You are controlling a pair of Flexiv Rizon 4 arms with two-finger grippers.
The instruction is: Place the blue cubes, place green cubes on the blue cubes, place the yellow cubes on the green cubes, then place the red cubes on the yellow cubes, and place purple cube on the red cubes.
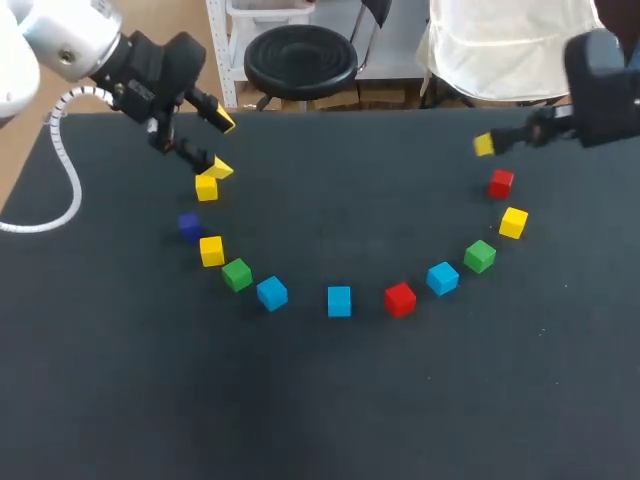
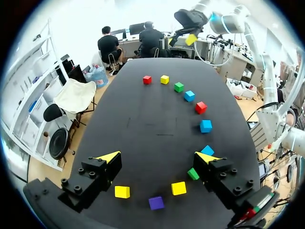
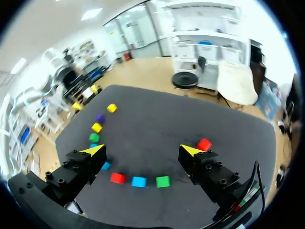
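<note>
Several cubes lie in an arc on the black table [image 1: 340,400]: a yellow cube [image 1: 206,187], the purple cube [image 1: 189,226], yellow [image 1: 211,250], green [image 1: 237,273], two blue cubes [image 1: 271,292] [image 1: 339,300], red [image 1: 399,298], blue [image 1: 442,277], green [image 1: 480,256], yellow [image 1: 513,222] and red [image 1: 501,183]. My left gripper [image 1: 221,146] hangs open just behind the arc's left end, holding nothing; the purple cube [image 2: 156,202] lies under it. My right gripper [image 1: 487,146] stands open and empty behind the arc's right end, near the red cube [image 3: 204,144].
The inside of the arc and the table's near half carry no objects. All cubes lie singly, none stacked. The table's far edge [image 1: 340,112] runs close behind both grippers.
</note>
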